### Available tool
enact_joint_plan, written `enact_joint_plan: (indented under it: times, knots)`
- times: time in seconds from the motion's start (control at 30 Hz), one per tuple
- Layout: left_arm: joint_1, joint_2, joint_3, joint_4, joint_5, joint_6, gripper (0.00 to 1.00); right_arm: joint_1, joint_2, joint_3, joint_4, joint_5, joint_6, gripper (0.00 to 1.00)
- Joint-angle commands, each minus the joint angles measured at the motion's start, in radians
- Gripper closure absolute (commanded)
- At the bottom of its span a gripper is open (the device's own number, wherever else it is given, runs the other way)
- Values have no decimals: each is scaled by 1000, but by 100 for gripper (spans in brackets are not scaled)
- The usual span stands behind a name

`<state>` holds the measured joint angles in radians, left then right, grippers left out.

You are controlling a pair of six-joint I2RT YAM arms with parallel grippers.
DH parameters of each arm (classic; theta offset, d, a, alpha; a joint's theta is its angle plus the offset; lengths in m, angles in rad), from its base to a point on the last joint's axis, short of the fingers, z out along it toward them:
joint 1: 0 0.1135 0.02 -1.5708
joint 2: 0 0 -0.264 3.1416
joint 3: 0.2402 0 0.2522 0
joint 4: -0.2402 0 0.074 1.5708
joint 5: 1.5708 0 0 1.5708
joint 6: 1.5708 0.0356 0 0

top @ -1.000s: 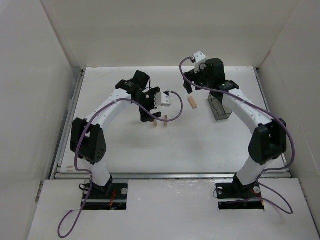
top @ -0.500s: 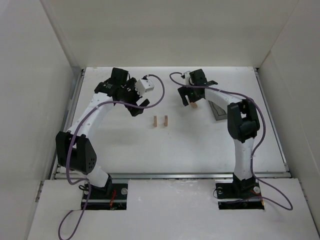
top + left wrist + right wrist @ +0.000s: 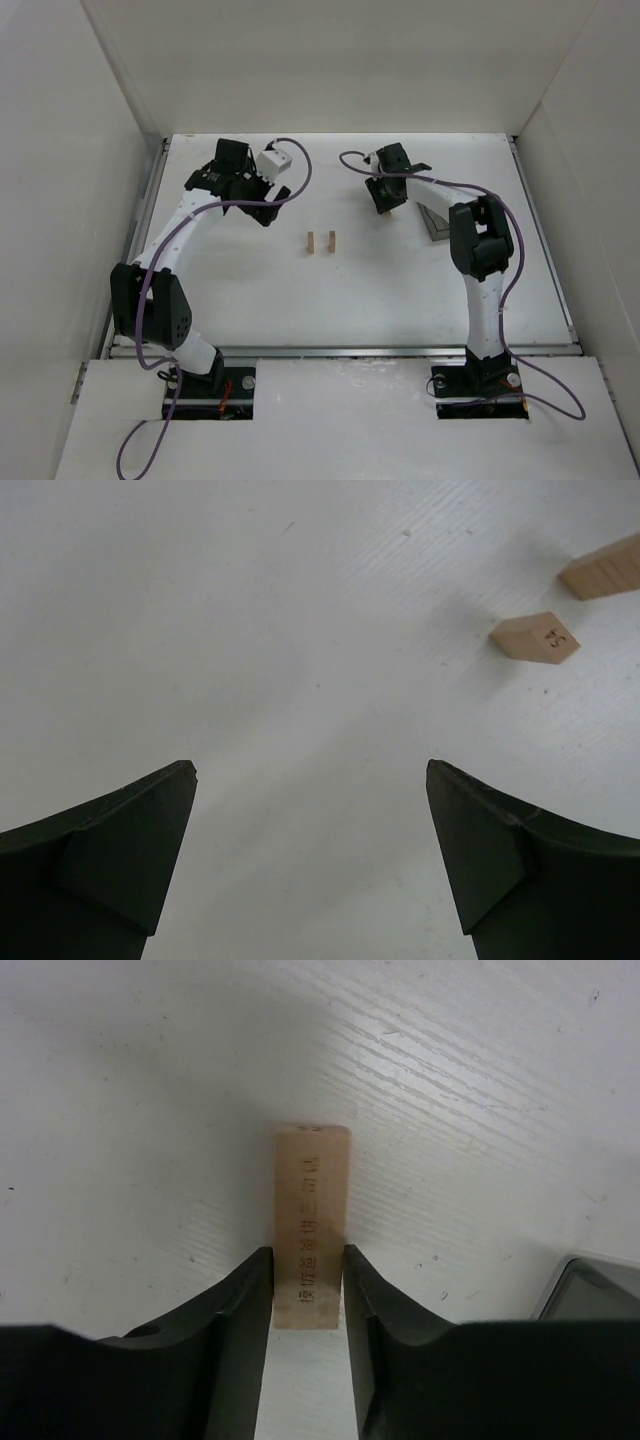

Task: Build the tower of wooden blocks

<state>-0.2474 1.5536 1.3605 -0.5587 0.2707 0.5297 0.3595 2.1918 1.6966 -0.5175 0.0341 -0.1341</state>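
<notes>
Well, the white table [image 3: 250, 300] is the biggest thing here. It is flat and painted, with faint wood lines in it.

The left gripper [image 3: 272, 207] hangs at about ten o'clock from the middle of the table. Its dark jaws are spread wide with nothing between them. I think it waits there to be out of the way.

The right gripper [image 3: 307, 1255] is at about one o'clock from the middle. Its jaws pinch the flat plank [image 3: 312, 1210] on its two long sides, and the plank seems to lie on the table. Holding it by the long sides looks like a good way to keep it level for a lift.

At three o'clock from the plank sits the dark grey container [image 3: 590, 1290], made of smooth plastic.

The plank is pale wood, long and thin, with tiny marks on top.

Smallest are the two short uprights [image 3: 312, 242]. They are pale wood too, and stand side by side near the middle with a gap between them. I think the gap lets the plank rest across both tops like a bridge. That step is not done yet.
</notes>
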Motion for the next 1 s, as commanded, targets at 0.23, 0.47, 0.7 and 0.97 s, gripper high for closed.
enact_joint_plan:
  times: [0.23,0.47,0.7,0.97]
  knots:
    - [14,-64,-47,97,-131,-137,1,2,6,52,-15,-17,-56,100]
    - [23,-73,-57,151,-195,-194,1,13,-200,-8,-36,-211,-261,100]
    - [34,-73,-57,194,-264,-318,1,104,-394,-48,-153,-404,-605,100]
    - [56,-82,-110,215,-392,-480,1,254,-351,66,-303,-356,-774,100]
